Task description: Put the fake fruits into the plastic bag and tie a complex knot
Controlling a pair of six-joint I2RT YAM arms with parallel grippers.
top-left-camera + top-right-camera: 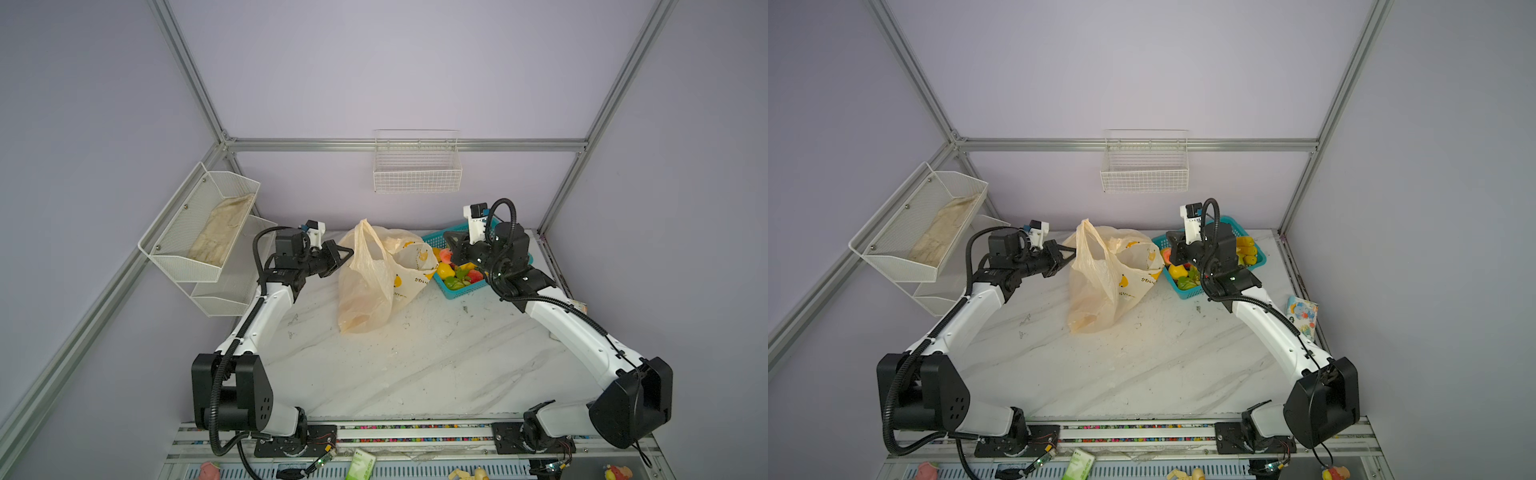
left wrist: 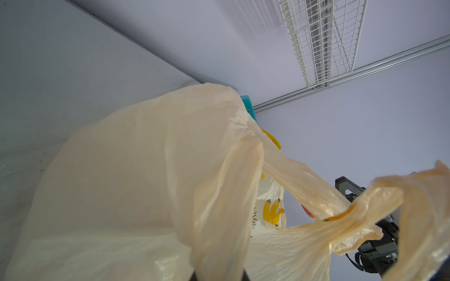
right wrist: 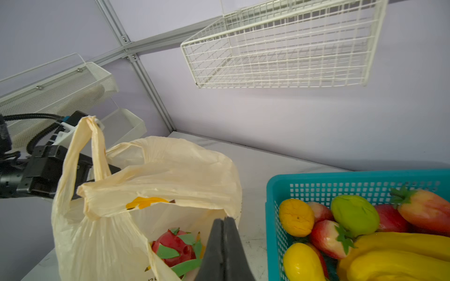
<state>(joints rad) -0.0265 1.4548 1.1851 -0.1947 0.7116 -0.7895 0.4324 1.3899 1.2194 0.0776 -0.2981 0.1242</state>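
1. The plastic bag (image 1: 365,286) stands on the table (image 1: 415,365) just past the middle. Its mouth is open, and one handle loop (image 1: 363,237) stands upright at its far left.
2. The left tool (image 1: 347,253) reaches in from the left and is clamped on the bag's left edge below that loop. In the left wrist view a strip of the plastic runs down between its fingers.
3. A pink dragon fruit (image 3: 174,245) lies inside the bag's mouth.
4. The right tool (image 3: 223,222) has its fingers pressed together, tips at the bag's right rim. It may be pinching the plastic there, but the view does not settle it.
5. Just right of the bag and a little farther back, the teal basket (image 3: 271,219) holds the other fake fruits (image 3: 355,214): bananas (image 3: 401,265), strawberries (image 3: 328,238), a green pear and yellow round ones.
6. A wire basket (image 1: 417,174) hangs on the far wall.
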